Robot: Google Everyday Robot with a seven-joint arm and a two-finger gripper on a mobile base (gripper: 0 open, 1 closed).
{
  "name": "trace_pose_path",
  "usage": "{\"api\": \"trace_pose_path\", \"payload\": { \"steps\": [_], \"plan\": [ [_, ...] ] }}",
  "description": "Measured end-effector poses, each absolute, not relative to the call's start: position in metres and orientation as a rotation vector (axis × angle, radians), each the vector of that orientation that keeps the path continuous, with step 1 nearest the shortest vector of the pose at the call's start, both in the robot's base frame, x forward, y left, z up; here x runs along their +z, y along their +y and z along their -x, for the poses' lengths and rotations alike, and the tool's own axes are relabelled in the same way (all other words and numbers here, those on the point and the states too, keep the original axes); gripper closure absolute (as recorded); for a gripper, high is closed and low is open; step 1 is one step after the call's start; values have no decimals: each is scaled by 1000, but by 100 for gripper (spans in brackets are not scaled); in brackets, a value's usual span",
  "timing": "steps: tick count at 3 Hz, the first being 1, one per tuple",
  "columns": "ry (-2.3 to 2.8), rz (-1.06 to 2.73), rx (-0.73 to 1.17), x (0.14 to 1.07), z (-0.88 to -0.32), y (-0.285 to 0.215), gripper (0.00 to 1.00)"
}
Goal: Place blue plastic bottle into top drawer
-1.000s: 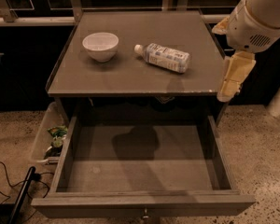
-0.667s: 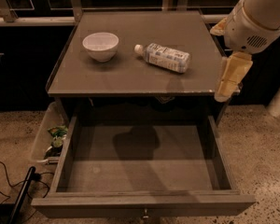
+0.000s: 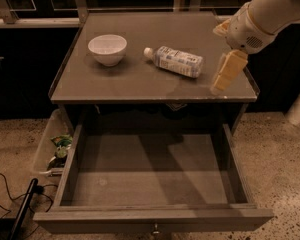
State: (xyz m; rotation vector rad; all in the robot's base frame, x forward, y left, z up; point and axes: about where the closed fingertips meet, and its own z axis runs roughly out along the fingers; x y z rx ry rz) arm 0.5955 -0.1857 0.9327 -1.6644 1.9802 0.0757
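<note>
Countertop [image 3: 135, 81] finish is a flat, matte grey-brown, with a thin raised lip along the left edge and faint smears near the front edge. Room lighting is dim. The floor [image 3: 282, 154] is pale speckled stone, and dark cabinetry with metal uprights runs behind the counter's back edge.

The blue plastic bottle [image 3: 176, 61] lies on its side on the counter, right of centre. Its white cap points toward the back-left corner and its base toward the right edge. The label is pale blue and white (print is present, but no word or brand can be read). A white bowl [image 3: 107, 49] stands upright toward the back-left corner, well apart from the bottle, with no markings seen on it.

The gripper [image 3: 218, 87] hangs over the front-right corner of the counter, angled down toward the front edge. It is near the bottle's base and apart from it. Whether the gripper is open or closed cannot be told from this view. The cream arm [image 3: 272, 11] reaches in from above the right edge.

The top drawer [image 3: 155, 218] stands pulled out below the front edge. Its flat grey bottom is in view, crossed by a dark shadow toward the back, and a small knob [image 3: 155, 229] sits on the front panel. The bottle is on the counter, not in the drawer.

Below the counter's left edge, beside the drawer, a clear plastic bin [image 3: 41, 151] holds green items [image 3: 61, 145]. A black cable [image 3: 1, 184] trails across the floor nearby.
</note>
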Motion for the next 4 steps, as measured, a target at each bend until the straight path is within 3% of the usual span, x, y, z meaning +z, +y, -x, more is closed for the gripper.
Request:
{"api": "trace_pose_path", "payload": {
  "steps": [2,4],
  "plan": [
    [1912,1484,396,899,-662,-172,0],
    [1916,1413,495,880,-698,-149,0]
  ]
}}
